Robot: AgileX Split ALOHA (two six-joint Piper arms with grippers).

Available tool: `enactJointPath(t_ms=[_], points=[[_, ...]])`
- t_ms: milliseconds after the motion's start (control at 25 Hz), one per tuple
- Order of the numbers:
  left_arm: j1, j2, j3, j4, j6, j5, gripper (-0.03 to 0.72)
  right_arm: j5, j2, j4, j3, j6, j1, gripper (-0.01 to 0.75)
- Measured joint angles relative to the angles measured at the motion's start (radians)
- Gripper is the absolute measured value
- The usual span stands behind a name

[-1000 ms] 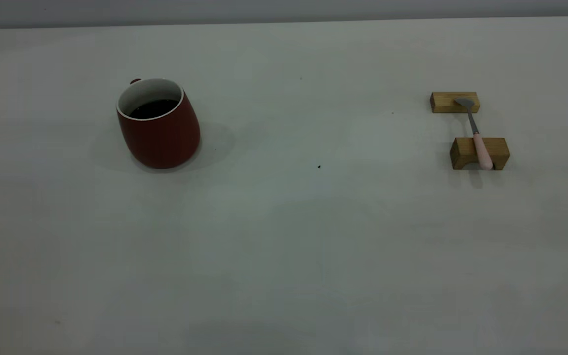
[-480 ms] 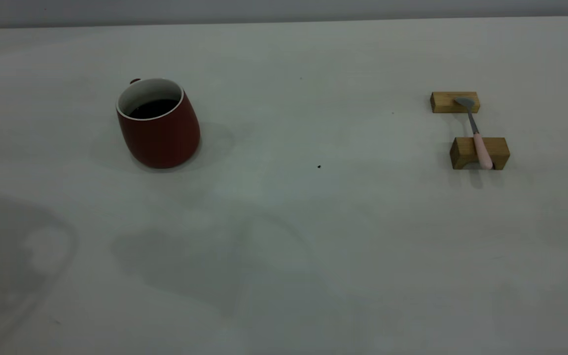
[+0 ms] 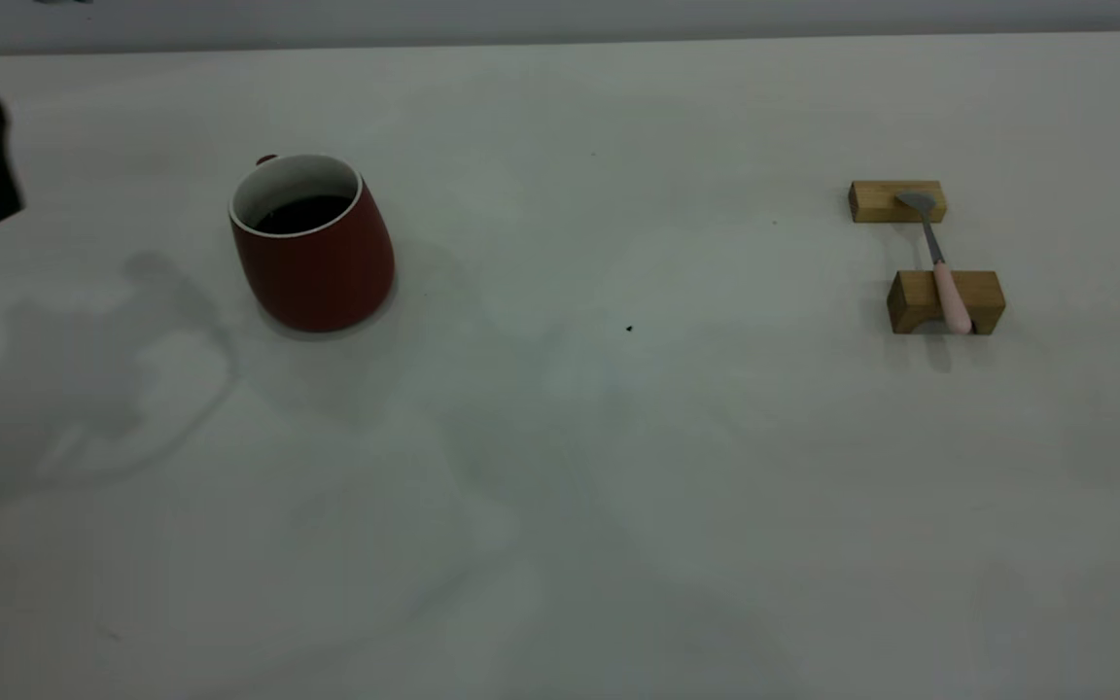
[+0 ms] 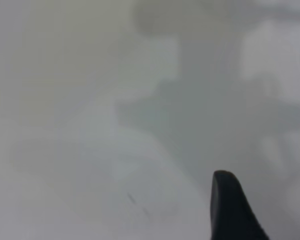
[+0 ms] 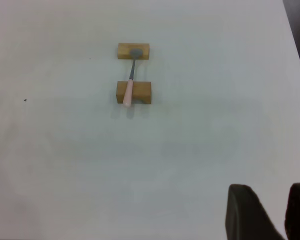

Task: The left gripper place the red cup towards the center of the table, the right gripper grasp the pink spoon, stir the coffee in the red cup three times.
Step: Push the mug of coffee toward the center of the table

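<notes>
Matte black, round-tipped claw fingers [image 5: 247, 212]

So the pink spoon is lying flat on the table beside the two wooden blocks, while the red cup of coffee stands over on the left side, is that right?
Not quite: the pink spoon is not flat on the table. It bridges the two wooden blocks, its bowl on the farther one and its handle on the nearer, as the exterior and right wrist views show. The red cup with coffee does stand on the left side.
</notes>
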Motion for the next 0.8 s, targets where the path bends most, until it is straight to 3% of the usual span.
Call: enactJointPath(t_ms=[240, 480, 800], points=[[-0.012, 0.195, -0.222, -0.111, 0.327, 0.063, 0.425, 0.000, 0.000, 0.000, 0.000, 0.000, 0.000, 0.238], [-0.040, 0.342, -0.342, -0.259, 0.673, 0.150, 0.425, 0.000, 0.000, 0.000, 0.000, 0.000, 0.000, 0.238], [-0.081, 0.437, -0.439, -0.288, 0.738, 0.166, 0.425, 0.000, 0.000, -0.001, 0.000, 0.000, 0.000, 0.238]])
